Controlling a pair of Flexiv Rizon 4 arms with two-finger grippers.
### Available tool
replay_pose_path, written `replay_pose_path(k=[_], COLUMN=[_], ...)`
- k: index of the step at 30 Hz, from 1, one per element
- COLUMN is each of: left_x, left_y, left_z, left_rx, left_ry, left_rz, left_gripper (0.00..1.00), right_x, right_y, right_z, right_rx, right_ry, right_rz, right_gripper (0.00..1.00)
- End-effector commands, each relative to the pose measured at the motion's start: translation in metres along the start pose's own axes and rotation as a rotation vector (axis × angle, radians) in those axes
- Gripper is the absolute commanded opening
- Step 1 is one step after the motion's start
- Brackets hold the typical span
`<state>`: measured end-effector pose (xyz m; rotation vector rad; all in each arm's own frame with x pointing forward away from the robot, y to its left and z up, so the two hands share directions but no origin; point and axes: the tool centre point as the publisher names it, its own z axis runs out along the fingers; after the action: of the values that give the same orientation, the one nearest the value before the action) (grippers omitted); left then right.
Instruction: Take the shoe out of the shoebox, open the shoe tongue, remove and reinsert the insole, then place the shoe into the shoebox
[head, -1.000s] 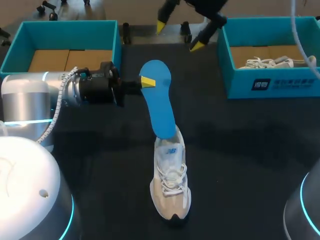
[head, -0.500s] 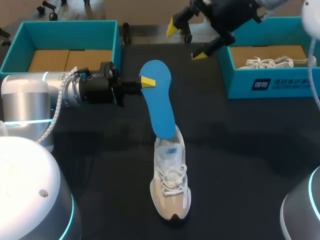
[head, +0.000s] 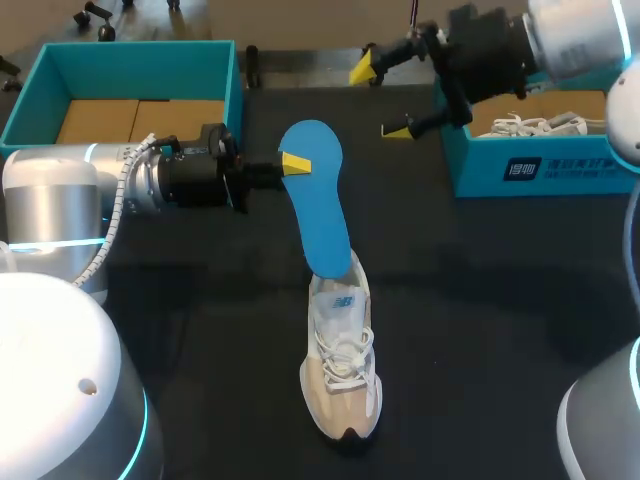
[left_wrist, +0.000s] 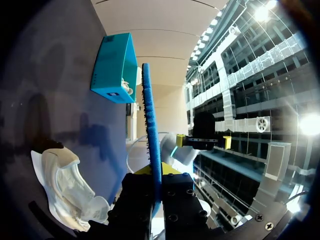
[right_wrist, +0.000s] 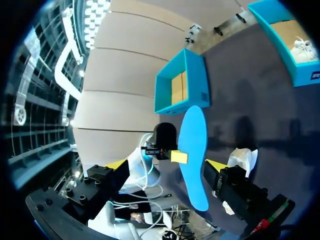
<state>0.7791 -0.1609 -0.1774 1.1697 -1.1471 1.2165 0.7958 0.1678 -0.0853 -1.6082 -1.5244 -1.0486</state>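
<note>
– Insole (head: 318, 200), the blue one: stiff or soft?
– Thin foam by the look, so probably light and bendy, with a little grip on the textured face. Likely to droop if held at one end only. Best taken flat across the two faces, close to an end, not by the edge.
– And where now?
– Off the table (head: 480, 300), slanting. Far end pinched between the yellow tips of the left gripper (head: 292, 162), clamped on both faces. Near end over the heel opening of the white shoe (head: 342, 375), standing on its sole on the table. Tucked in or only above it, impossible to tell.
– And the right gripper (head: 384, 100)?
– Spread wide, holding nothing, up near the corner of the teal shoebox (head: 540, 165), well apart from the insole.
</note>
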Motion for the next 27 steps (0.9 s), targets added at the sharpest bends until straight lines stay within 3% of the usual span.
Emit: replay_pose_path(k=[1,12,27], left_x=[0.001,0.001,0.001], left_y=[0.001,0.001,-0.001], left_z=[0.000,0.000,-0.001], left_rx=[0.002,0.002,-0.002], left_ry=[-0.003,-0.003,-0.004], left_rz=[0.001,0.001,0.018], left_gripper=[0.00,0.00,0.00], right_x=[-0.008,-0.013,-0.023], right_y=[0.001,0.004,0.000], right_z=[0.003,0.011,0.014], right_rx=[0.000,0.020,-0.017], right_ry=[0.251,0.254,0.278], right_rz=[0.008,0.041,0.060], right_gripper=[1.00,1.00,1.00])
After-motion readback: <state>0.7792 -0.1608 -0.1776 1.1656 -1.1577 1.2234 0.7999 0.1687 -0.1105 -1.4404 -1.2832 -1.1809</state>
